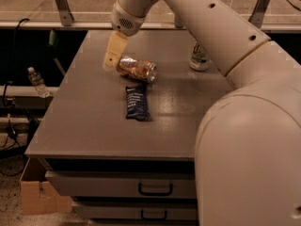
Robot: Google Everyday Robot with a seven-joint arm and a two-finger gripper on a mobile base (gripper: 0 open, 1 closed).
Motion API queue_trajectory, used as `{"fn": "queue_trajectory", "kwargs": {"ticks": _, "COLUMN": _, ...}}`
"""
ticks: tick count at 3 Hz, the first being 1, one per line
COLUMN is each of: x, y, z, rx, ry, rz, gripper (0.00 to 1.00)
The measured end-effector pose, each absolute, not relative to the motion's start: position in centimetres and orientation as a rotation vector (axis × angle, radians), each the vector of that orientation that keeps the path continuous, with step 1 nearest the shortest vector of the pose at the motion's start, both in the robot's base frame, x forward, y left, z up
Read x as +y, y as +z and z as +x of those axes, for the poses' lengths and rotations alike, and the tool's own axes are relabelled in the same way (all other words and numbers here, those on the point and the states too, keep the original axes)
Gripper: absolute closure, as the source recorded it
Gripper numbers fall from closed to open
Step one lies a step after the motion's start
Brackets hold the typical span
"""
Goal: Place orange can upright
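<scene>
One orange can on side (axis left-right) | end effector beside, grip unclear

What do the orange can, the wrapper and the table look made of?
The orange can, lying on its side: metal, likely aluminium, shiny copper-orange with bright glints. The wrapper: probably plastic film, dark blue, crinkled with a slight sheen. The table: smooth grey surface, perhaps laminate; faint reflections. The gripper hangs beside the can's left end.

Lab-like workspace: grey drawer bench, metal frame posts, floor cables, cardboard box; tool above the bench's far side
</scene>
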State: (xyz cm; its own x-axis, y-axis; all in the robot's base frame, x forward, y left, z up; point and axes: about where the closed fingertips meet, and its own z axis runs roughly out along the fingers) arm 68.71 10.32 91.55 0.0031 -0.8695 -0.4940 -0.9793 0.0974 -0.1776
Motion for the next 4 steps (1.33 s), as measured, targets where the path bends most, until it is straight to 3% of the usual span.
{"fn": "queue_trajectory", "kwargs": {"ticks": 2, "x": 7.2, "y": 87.5, "z": 69.7, "rx": 2.124, "ry": 0.089, "rz": -1.807, "gripper": 0.00}}
{"fn": "queue_trajectory", "kwargs": {"ticks": 4, "x": 6.6, "y": 85.2, "z": 70.1, "rx": 2.214, "ry": 0.004, "rz": -1.813, "gripper": 0.41}}
